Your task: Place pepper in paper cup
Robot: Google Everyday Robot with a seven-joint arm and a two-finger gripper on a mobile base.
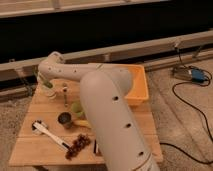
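The white paper cup (pixel 49 92) stands at the back left corner of the wooden table (pixel 30 150). My gripper (pixel 45 81) is at the end of the white arm, right above the cup's rim. A slim green piece, the pepper (pixel 41 79), shows at the gripper's tip just over the cup, slanting up to the left. Most of the pepper and the gripper's end are hidden by the arm's wrist.
A yellow-green cup (pixel 77 109), a dark metal cup (pixel 64 120), a banana (pixel 82 123), a dark grape bunch (pixel 76 145) and a white-handled tool (pixel 46 131) lie on the table. A thin upright object (pixel 64 95) stands near the paper cup. An orange bin (pixel 137 85) sits at the right.
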